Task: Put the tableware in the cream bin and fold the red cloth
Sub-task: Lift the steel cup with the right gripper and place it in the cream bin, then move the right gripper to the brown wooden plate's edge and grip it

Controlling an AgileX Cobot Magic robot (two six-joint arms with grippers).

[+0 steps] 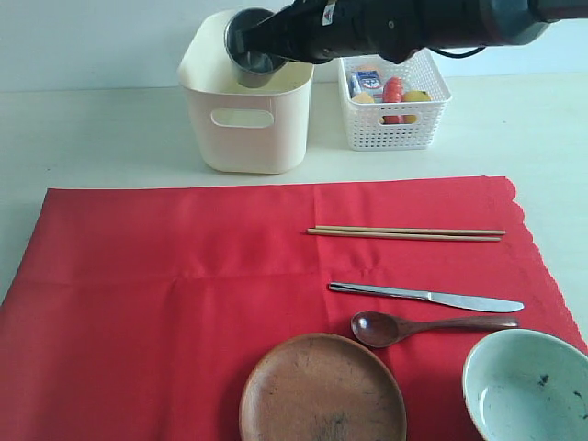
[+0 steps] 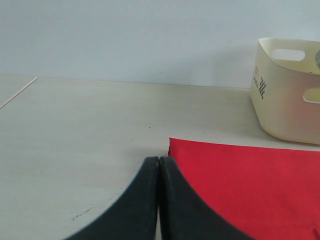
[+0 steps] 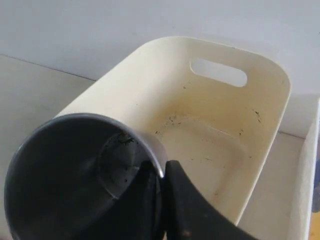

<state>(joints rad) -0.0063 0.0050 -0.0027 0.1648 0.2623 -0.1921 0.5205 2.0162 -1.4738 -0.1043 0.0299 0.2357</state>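
My right gripper is shut on the rim of the steel cup, holding it tilted over the open cream bin. From outside, the steel cup hangs above the cream bin. On the red cloth lie the chopsticks, the knife, the wooden spoon, the brown plate and the pale green bowl. My left gripper is shut on nothing, well above the table beside a corner of the red cloth.
A white lattice basket with a milk carton and food items stands right of the cream bin. The right arm reaches across the back of the table. The cream bin also shows in the left wrist view.
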